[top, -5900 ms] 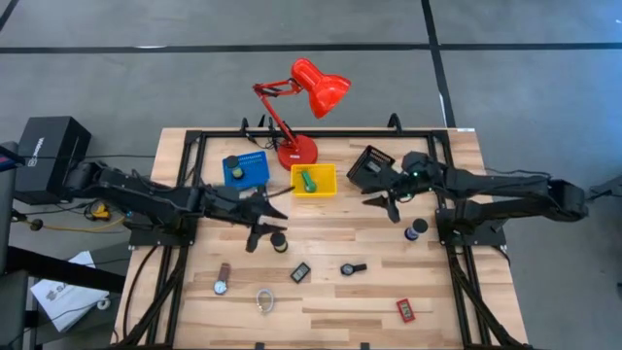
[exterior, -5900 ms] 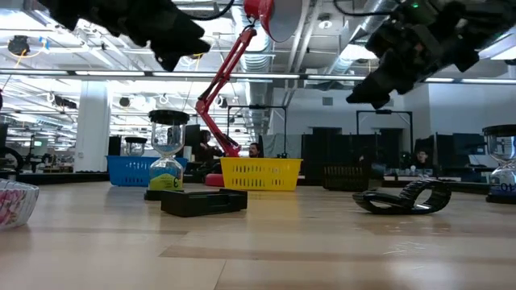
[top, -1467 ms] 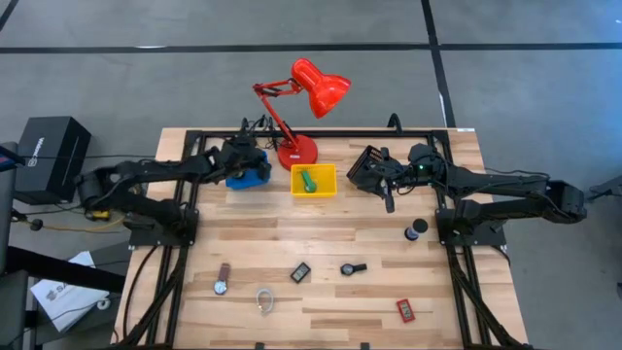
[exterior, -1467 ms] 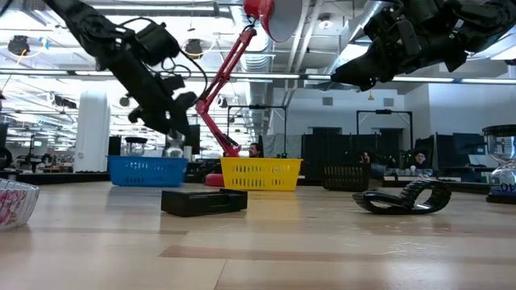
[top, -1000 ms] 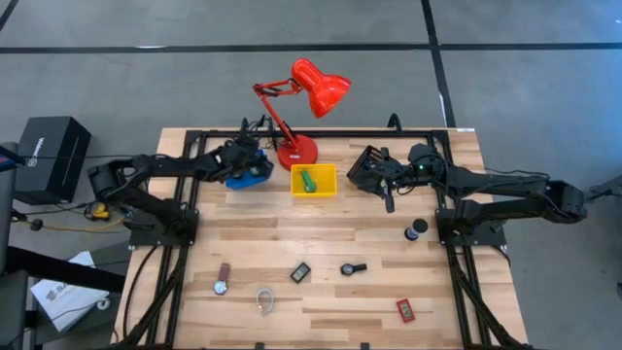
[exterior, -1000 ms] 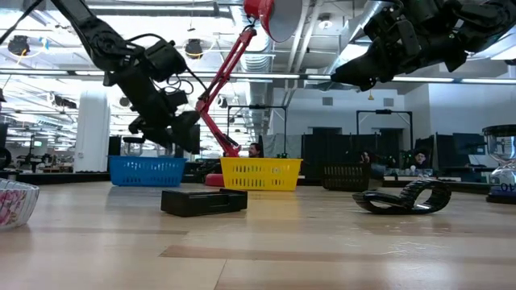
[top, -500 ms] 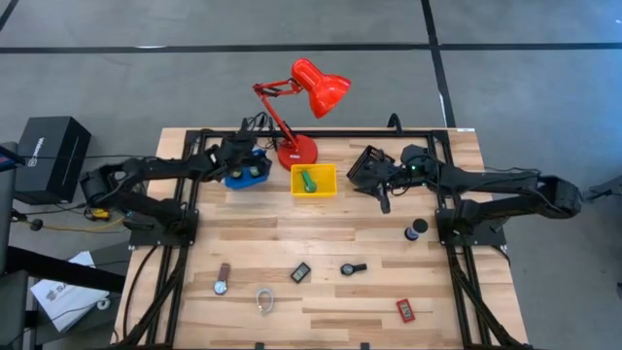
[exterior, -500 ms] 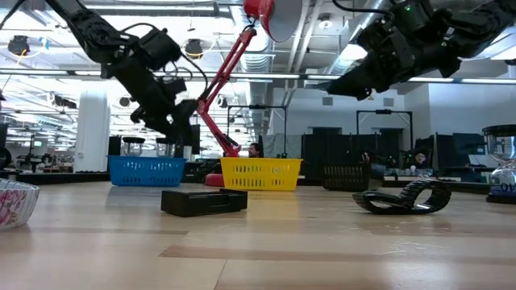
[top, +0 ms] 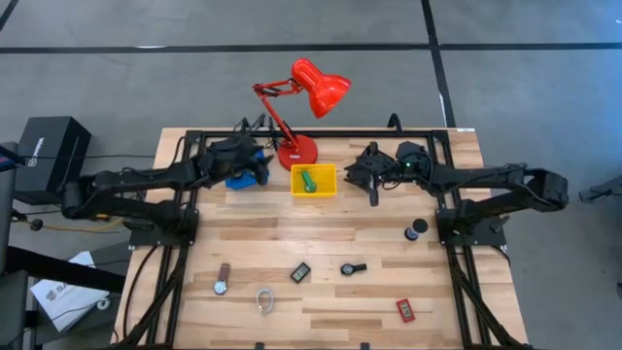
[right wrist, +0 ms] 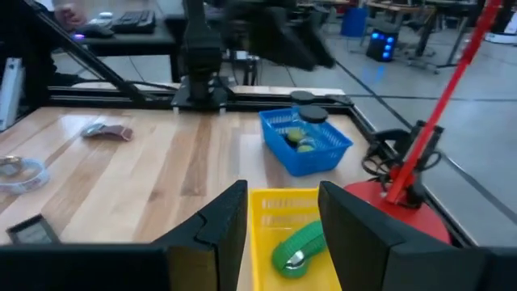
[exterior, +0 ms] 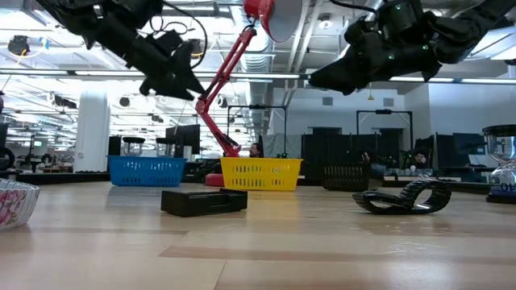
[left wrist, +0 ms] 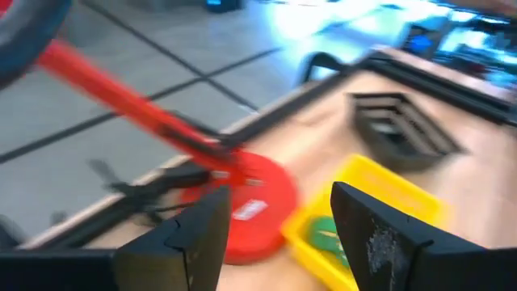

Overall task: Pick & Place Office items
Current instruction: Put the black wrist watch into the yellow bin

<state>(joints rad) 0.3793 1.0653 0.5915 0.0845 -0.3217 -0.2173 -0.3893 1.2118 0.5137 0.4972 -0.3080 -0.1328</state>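
My left gripper point(top: 255, 163) hangs open and empty above the blue tray point(top: 236, 180). Two black-capped cylinders point(right wrist: 303, 133) stand in that tray. My right gripper point(top: 370, 183) is open and empty, high over the black tray point(left wrist: 400, 125). The green stubby piece point(top: 307, 181) lies in the yellow tray point(top: 328, 185). On the near half of the table lie the wristwatch point(top: 223, 279), the clear ring point(top: 264, 300), two small black gadgets point(top: 300, 272) point(top: 353, 268), the red rectangle point(top: 405, 310) and a black cylinder point(top: 416, 230).
The red desk lamp point(top: 296, 151) stands at the far edge between the blue and yellow trays, its arm reaching up over them. A black frame point(top: 194, 136) runs around the table's edges. Bare wood lies between the trays and the loose items.
My left gripper has moved across the table to well above the blue tray, and a black-capped cylinder now stands in the tray beside the other. My right gripper has shifted a little toward the table's left, over the black tray.
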